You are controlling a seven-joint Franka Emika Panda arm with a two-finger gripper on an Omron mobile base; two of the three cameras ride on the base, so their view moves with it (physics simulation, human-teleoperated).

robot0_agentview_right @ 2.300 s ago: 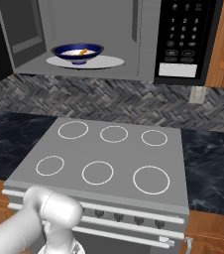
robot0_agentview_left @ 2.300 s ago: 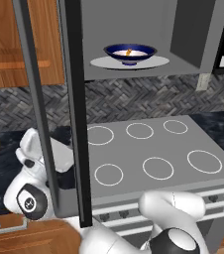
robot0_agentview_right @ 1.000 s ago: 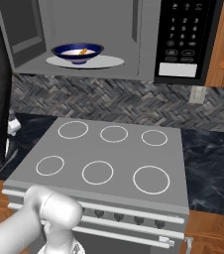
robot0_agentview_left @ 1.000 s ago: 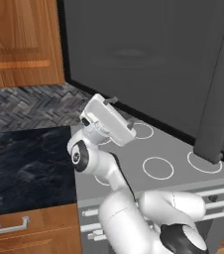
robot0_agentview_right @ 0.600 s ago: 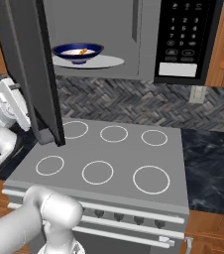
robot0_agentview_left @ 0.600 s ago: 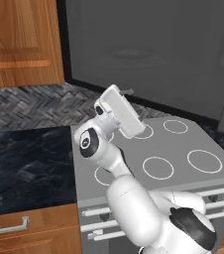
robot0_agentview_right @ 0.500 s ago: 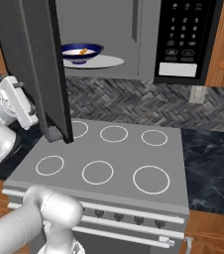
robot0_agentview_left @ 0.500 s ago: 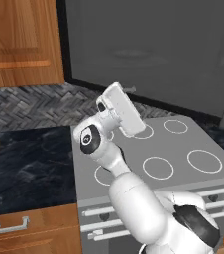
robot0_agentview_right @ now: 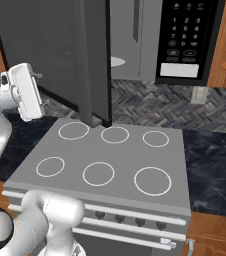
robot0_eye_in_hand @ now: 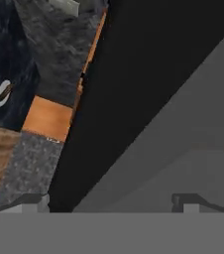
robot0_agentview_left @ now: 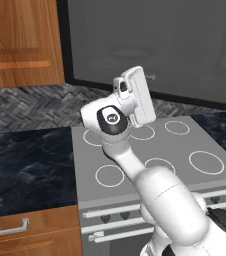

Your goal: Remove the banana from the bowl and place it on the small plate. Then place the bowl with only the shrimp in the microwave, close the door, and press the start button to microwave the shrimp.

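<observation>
The microwave (robot0_agentview_right: 150, 40) hangs above the stove, with its black keypad panel (robot0_agentview_right: 187, 37) at the right. Its door (robot0_agentview_right: 60, 55) stands about half swung in, its dark edge (robot0_agentview_right: 97, 65) toward me. My hand (robot0_agentview_right: 22, 92) presses flat on the door's outer face, which spans the top of the left base view as a grey window (robot0_agentview_left: 155, 45). In the hand view my gripper (robot0_eye_in_hand: 109, 202) is open against the dark frame (robot0_eye_in_hand: 134, 89). A sliver of the turntable disc (robot0_agentview_right: 117, 61) shows past the door's edge. The bowl and the shrimp are hidden behind the door.
A grey cooktop (robot0_agentview_right: 105, 160) with several ring burners lies below the microwave. Dark stone counter (robot0_agentview_left: 30, 165) flanks it on both sides. Wooden cabinets (robot0_agentview_left: 20, 45) hang at the upper left. A small white disc (robot0_eye_in_hand: 4, 93) lies on the dark counter in the hand view.
The door has swung further toward the microwave, pushed by my hand travelling right with it. The bowl, visible earlier in the right base view, is now covered by the door.
</observation>
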